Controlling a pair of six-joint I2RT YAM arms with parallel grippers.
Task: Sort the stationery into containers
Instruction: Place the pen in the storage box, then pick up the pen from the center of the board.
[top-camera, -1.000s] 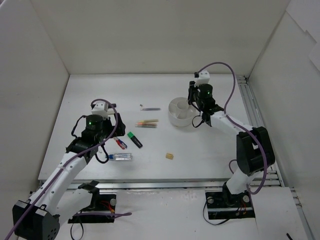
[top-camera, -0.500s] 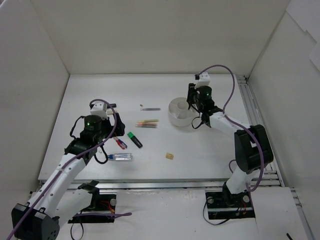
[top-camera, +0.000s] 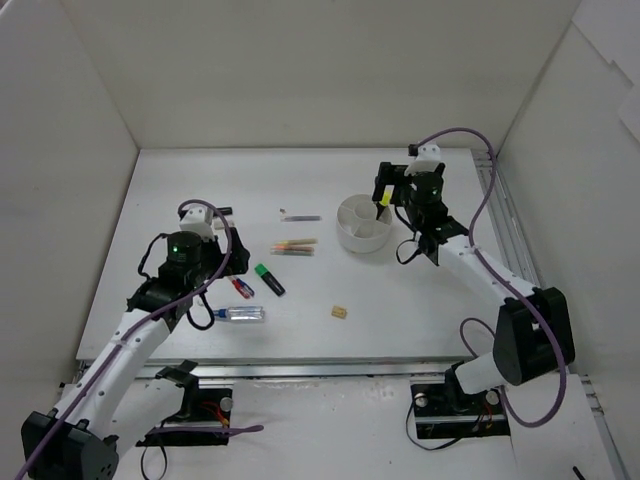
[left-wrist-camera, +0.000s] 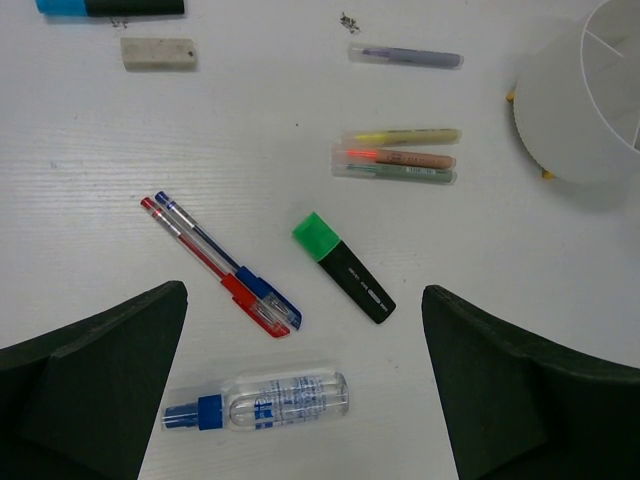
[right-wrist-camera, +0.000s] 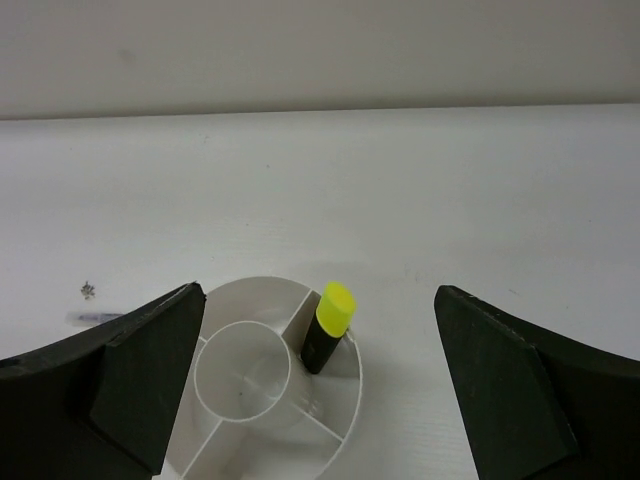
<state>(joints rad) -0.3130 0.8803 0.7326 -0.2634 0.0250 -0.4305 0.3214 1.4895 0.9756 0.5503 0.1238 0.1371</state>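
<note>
The round white organizer (top-camera: 363, 236) stands at the back right, also in the right wrist view (right-wrist-camera: 250, 288) and left wrist view (left-wrist-camera: 565, 110). A yellow-capped highlighter (right-wrist-camera: 328, 325) leans upright in one outer compartment. My right gripper (right-wrist-camera: 317, 300) hovers open above it, touching nothing. On the table lie a green-capped highlighter (left-wrist-camera: 343, 266), red and blue pens (left-wrist-camera: 220, 265), a clear blue-capped bottle (left-wrist-camera: 258, 402), pastel pencils (left-wrist-camera: 400, 158) and a purple one (left-wrist-camera: 405, 56). My left gripper (left-wrist-camera: 303, 290) is open above them, holding nothing.
A beige eraser (top-camera: 340, 312) lies near the front middle. Another eraser (left-wrist-camera: 157, 52) and a blue-capped highlighter (left-wrist-camera: 110, 6) sit at the far left of the left wrist view. White walls enclose the table on three sides; a rail (top-camera: 500, 210) runs along its right edge.
My right gripper has opened, let the yellow highlighter go into the organizer, and risen a little. The left arm has barely moved.
</note>
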